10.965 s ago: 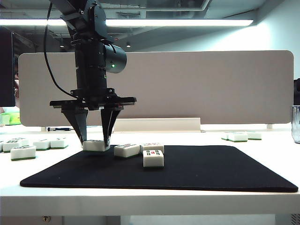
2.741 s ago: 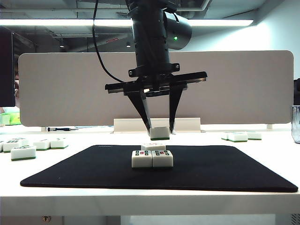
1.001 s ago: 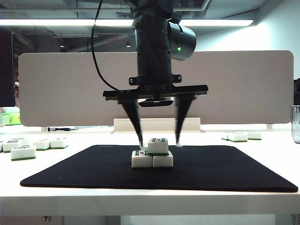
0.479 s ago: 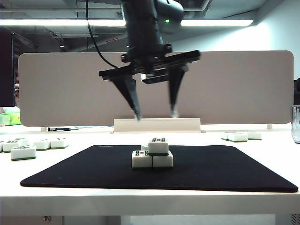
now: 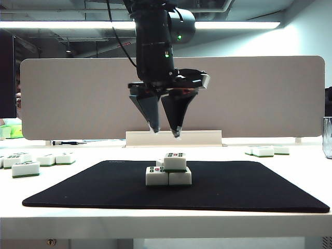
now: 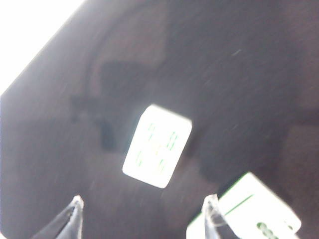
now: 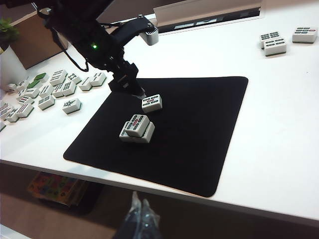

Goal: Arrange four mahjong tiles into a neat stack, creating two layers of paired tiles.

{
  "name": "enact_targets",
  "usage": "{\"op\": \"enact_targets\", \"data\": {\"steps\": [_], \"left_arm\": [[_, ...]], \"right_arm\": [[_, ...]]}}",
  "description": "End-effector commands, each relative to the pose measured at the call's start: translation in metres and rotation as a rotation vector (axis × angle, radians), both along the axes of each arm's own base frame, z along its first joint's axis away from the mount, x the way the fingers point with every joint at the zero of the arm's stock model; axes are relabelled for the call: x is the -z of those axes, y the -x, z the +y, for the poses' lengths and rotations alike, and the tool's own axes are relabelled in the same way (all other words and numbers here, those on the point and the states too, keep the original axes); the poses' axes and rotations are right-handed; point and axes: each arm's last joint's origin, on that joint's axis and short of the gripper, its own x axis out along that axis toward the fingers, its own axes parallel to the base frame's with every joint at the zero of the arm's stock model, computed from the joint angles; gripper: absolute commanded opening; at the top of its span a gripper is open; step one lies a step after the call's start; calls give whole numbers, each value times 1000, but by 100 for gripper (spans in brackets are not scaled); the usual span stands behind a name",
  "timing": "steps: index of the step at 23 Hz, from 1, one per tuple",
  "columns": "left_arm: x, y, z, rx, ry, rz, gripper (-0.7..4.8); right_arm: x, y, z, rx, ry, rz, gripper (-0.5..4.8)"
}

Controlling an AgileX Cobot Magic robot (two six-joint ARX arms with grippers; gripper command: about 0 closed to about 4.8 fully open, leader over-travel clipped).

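Left side of the white table [image 5: 155, 223]: a scatter of spare tiles [image 5: 25, 168], face up, well apart from the work area

Black mat [image 5: 78, 192]: lies flat across the middle of the table and carries all four task tiles

Unfinished stack [image 5: 168, 171], mid-mat:
- bottom layer, two tiles side by side and touching, left tile [image 5: 156, 176] and right tile [image 5: 180, 177]
- upper layer, one top tile [image 5: 175, 161], resting across the bottom pair and sitting toward the right; green back layer downward, printed face up
- the place beside it on the upper layer is unfilled

Fourth tile [image 7: 151, 102]: lies alone and flat on the mat, face up, just behind the stack and not touching it; from the front only a sliver shows behind the pile; in the left wrist view this tile [image 6: 157, 146] sits nearly centred between the two fingertips, blurred, with green marks on its face

Left gripper [image 5: 165, 130]: hangs in the air above the stack, pointing down, touching nothing; in the wrist view its fingertips [image 6: 75, 205] stand wide apart with nothing between them, so the pincer is wide and empty

Right gripper [image 7: 139, 213]: seen only in its own wrist view, well apart from the tiles, out past the mat's near edge; its dark fingers lie together with no gap and hold nothing

Behind: a greyish-beige partition board [image 5: 259, 93] along the table's far side

Right side of the table: a few more spare tiles [image 5: 263, 151], then a glass [image 5: 328, 137] at the edge of view
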Motion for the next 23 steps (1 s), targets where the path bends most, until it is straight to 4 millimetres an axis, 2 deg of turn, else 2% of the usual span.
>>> {"op": "enact_targets", "data": {"steps": [1, 6, 10, 13, 15, 17, 18, 21, 23], "left_arm": [[7, -7, -2, 68, 18, -4, 309], [30, -20, -3, 88, 3, 10, 306], [42, -25, -2, 83, 20, 46, 263], [52, -29, 0, 47, 14, 70, 210], [53, -30, 1, 32, 17, 71, 204], [53, -33, 3, -62, 41, 76, 110], [52, -34, 5, -126, 44, 78, 110], [53, -43, 30, -525, 37, 110, 111], [54, -49, 50, -632, 19, 149, 111]], "right_arm": [[-1, 2, 0, 1, 3, -25, -1], [-1, 2, 0, 1, 3, -25, -1], [-1, 2, 0, 1, 3, -25, -1], [-1, 2, 0, 1, 3, -25, -1], [-1, 2, 0, 1, 3, -25, -1], [-1, 2, 0, 1, 3, -26, -1], [-1, 2, 0, 1, 3, -26, -1], [-1, 2, 0, 1, 3, -26, -1], [-1, 2, 0, 1, 3, -26, -1]]}}
